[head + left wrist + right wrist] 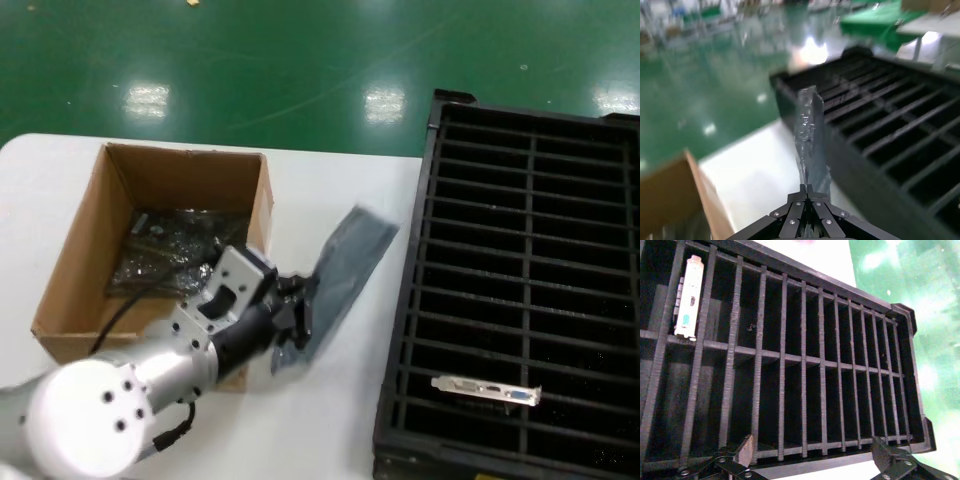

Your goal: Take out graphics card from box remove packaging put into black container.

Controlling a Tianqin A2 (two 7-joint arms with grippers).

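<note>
One card (487, 390) already seated in black container (520, 180) slot; more bagged stock in box (75, 290). Left tool (296, 322) pinches bag (345, 268) between box and container. You risk bag slipping, snagging container rim. Right tool (812, 457) spread, empty, above container.

The graphics card (487, 390) stands sunk in a slot of the black container (520, 290), so only its silver bracket shows. The container's near and right edges are cut off in the head view. The packaging (340, 275) is motion-blurred. Whether it holds anything cannot be told. Bagged contents in the box (150, 255) are indistinct.
</note>
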